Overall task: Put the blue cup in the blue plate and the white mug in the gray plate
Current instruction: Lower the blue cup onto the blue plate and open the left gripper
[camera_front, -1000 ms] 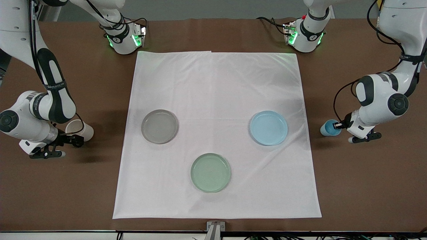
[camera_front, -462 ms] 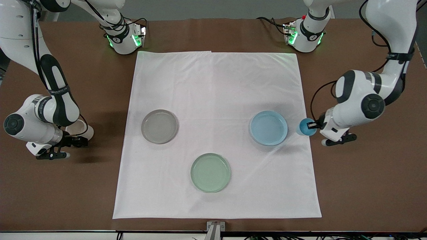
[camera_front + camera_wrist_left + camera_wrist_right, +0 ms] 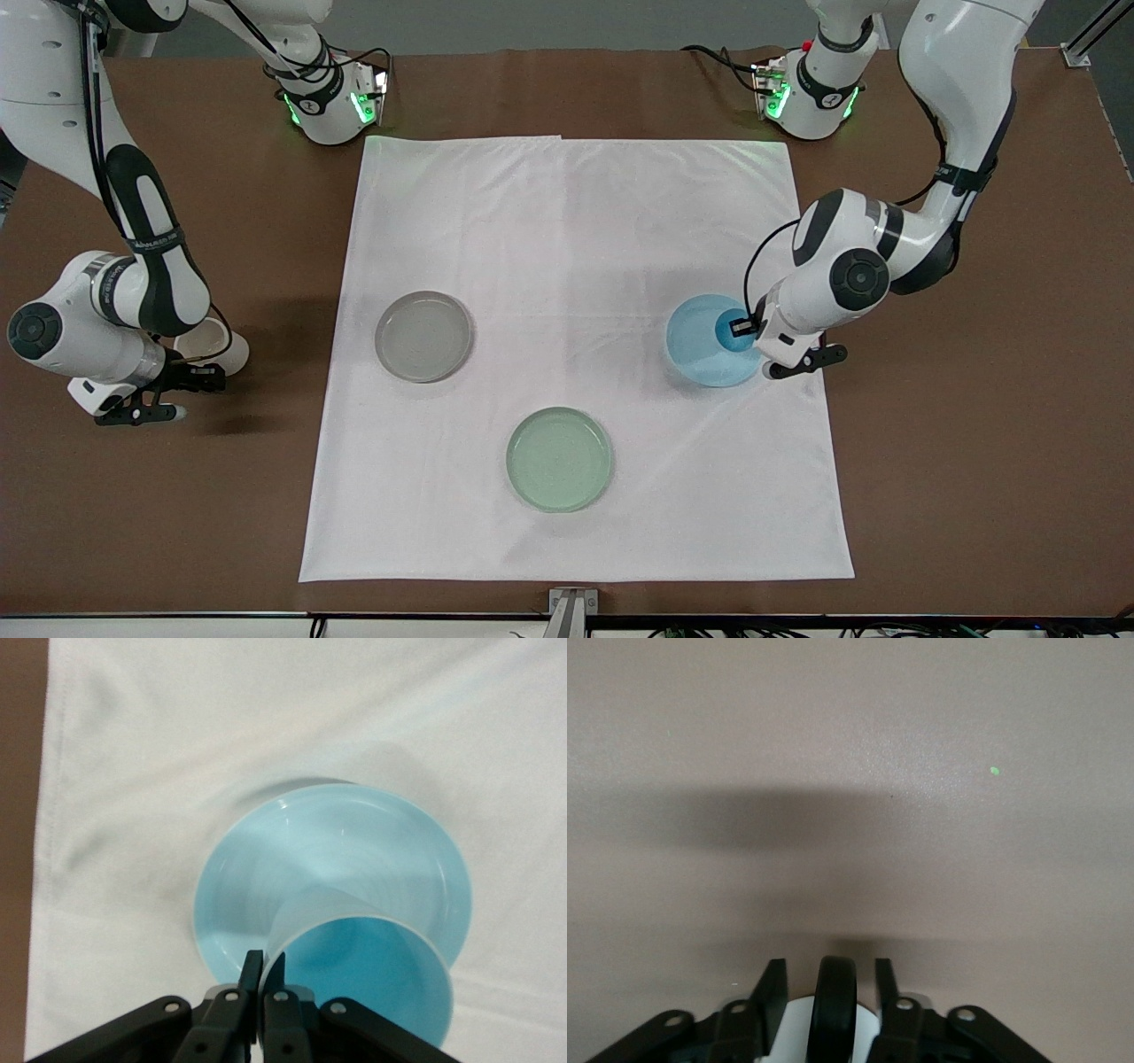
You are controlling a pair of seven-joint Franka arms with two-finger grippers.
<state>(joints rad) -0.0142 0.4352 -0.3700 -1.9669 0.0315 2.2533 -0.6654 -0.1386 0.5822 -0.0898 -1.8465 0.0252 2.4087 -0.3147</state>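
My left gripper [image 3: 744, 328] is shut on the wall of the blue cup [image 3: 730, 330], one finger inside and one outside. It holds the cup over the blue plate [image 3: 695, 354], at the side toward the left arm's end. The left wrist view shows the gripper [image 3: 263, 961], the cup [image 3: 363, 974] and the plate [image 3: 337, 850] under it. The white mug [image 3: 215, 344] stands on the brown table, partly hidden by the right arm. My right gripper [image 3: 211, 377] is open, its fingers either side of the mug's black handle [image 3: 835, 1001]. The gray plate [image 3: 423, 337] holds nothing.
A pale green plate [image 3: 559, 459] lies on the white cloth [image 3: 576, 221], nearer the front camera than both other plates. The two arm bases stand at the table's edge farthest from the camera. Brown table [image 3: 974, 461] surrounds the cloth.
My left gripper has carried the blue cup from the brown table, across the cloth's edge, to over the blue plate. The right gripper shifted slightly at the mug, then held still.
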